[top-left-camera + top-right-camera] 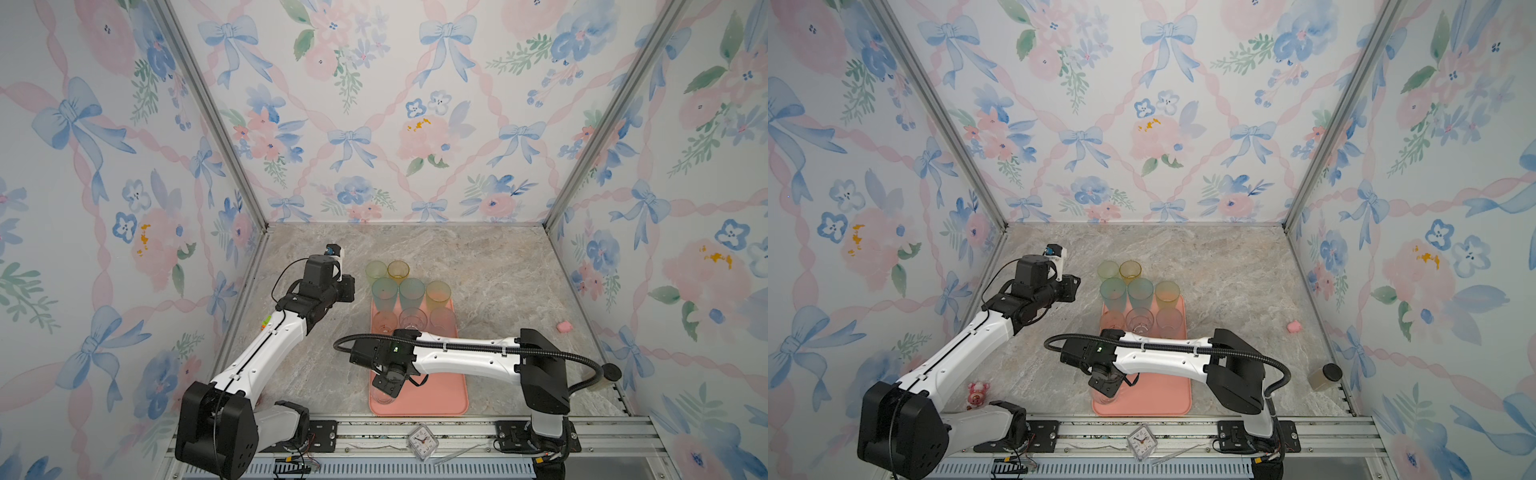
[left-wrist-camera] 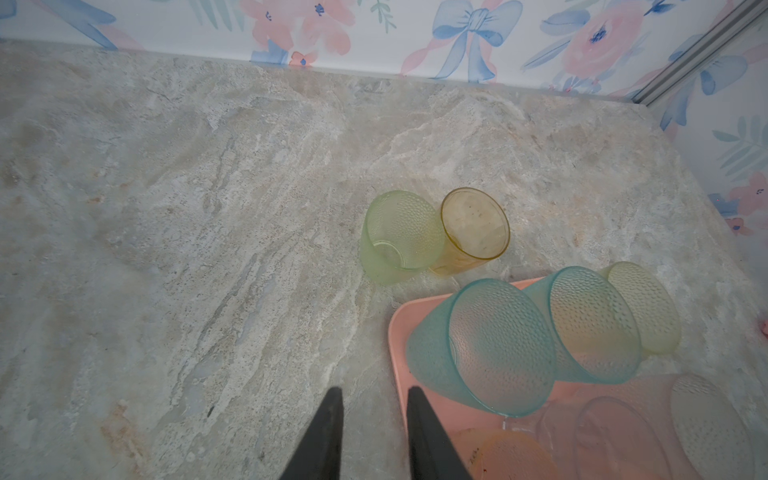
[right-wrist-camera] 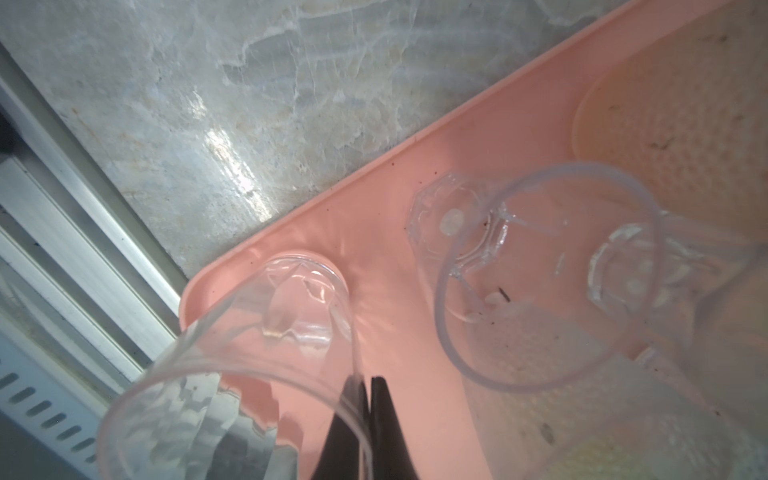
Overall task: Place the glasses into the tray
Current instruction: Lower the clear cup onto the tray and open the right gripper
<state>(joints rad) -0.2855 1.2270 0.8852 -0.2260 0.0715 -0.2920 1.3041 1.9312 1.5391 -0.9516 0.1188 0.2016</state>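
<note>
The salmon-pink tray [image 1: 440,395] [image 1: 1158,395] lies front and centre. My right gripper [image 1: 388,384] [image 3: 368,380] is shut on the wall of a clear glass [image 1: 382,397] [image 3: 249,374], one finger inside the rim, over the tray's near left corner. Two teal glasses [image 1: 384,293] [image 2: 490,345] and a yellow-orange one [image 1: 438,294] stand at the tray's far end. In front of them stand a pinkish-orange [image 1: 384,322], a clear [image 1: 412,319] and a frosted glass [image 1: 442,320]. A yellow-green [image 2: 399,237] and an amber glass [image 2: 473,226] stand on the table behind. My left gripper [image 2: 374,390] hangs open and empty beside the tray's far left corner.
A small pink lump [image 1: 564,327] lies on the stone table at the right. A jar with a black lid [image 1: 1325,376] stands near the right wall, a pink toy figure [image 1: 978,392] by the left arm's base, and a small clock [image 1: 422,440] on the front rail.
</note>
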